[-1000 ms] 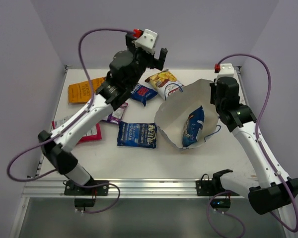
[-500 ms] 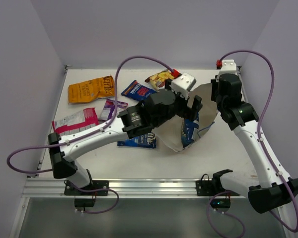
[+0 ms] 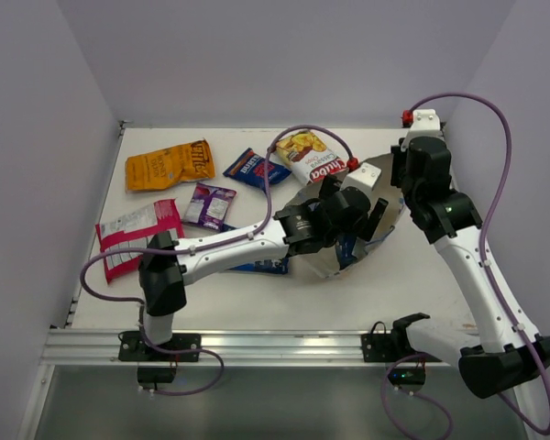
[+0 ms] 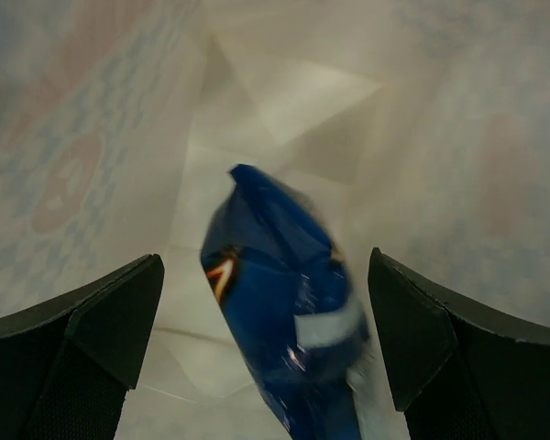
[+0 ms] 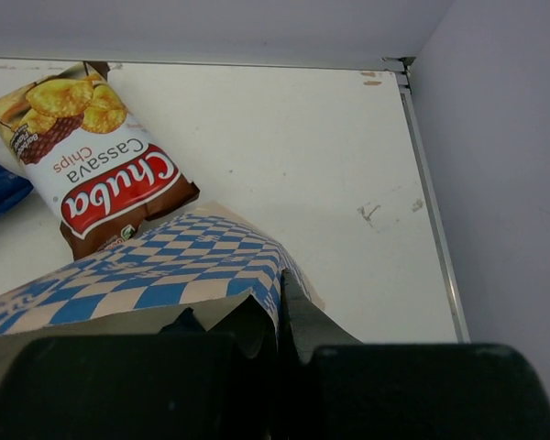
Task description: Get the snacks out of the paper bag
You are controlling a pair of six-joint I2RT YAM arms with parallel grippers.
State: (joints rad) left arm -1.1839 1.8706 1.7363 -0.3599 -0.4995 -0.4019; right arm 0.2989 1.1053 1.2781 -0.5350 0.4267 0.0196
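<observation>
While the right end effector point(image 5: 280, 341) is pinched together on the rim of the paper bag point(image 3: 313, 258), propping its mouth open, the left end effector point(image 4: 266, 321) is right inside that mouth with its fingers spread wide. And there's the target: a dark blue packet point(image 4: 284, 312) standing on end deep in the bag, sitting between the open fingers. They look clear of it on both sides, so nothing is gripped yet.

Look outside the bag and most of the job looks done. The chip bag point(image 3: 309, 158) lies just beyond the bag's far rim. A second blue packet point(image 3: 255, 168) sits beside it, a little further left of the bag. The small purple packet point(image 3: 208, 203), the orange packet point(image 3: 168, 165) and the magenta packet point(image 3: 137, 234) are spread well off to the bag's left on the table point(image 3: 257, 302). One more blue packet point(image 3: 257, 266) peeks out from under the left arm, close to the bag's near-left side.

So I count six out and one to go, as far as the bag's inside shows. What's left, by my reckoning: close on that last blue packet, lift it clear of the rim and set it down outside.
</observation>
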